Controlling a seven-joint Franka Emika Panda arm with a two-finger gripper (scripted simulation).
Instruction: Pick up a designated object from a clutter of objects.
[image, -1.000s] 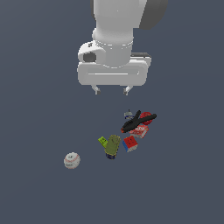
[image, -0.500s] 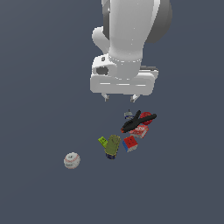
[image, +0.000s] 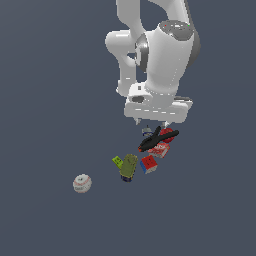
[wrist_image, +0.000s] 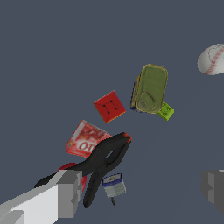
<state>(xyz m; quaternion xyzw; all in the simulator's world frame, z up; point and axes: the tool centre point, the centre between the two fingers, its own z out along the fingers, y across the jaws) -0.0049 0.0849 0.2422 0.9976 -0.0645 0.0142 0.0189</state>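
The red apple (image: 168, 133) sits at the back of the clutter, partly covered by the black clamp (image: 154, 140). In the wrist view only a sliver of the apple (wrist_image: 67, 167) shows, between the clamp (wrist_image: 105, 158) and one grey finger (wrist_image: 65, 193). My gripper (image: 153, 122) hovers just above the apple and clamp, open, with nothing between its fingers. The wrist view shows the gripper (wrist_image: 140, 190) with its jaws wide apart. Around them lie the red box (image: 160, 149), multicoloured cube (image: 148, 164), olive-green can (image: 128, 166) and green block (image: 117, 161).
A white red-stitched baseball (image: 82, 183) lies apart, toward the exterior view's left. A small blue-and-white item (wrist_image: 113, 185) rests beside the clamp's handles. Everything lies on a flat dark grey floor (image: 50, 100).
The arm has swung toward the exterior view's right and come down, so the open gripper now hangs right over the clamp and apple. The objects have not moved.
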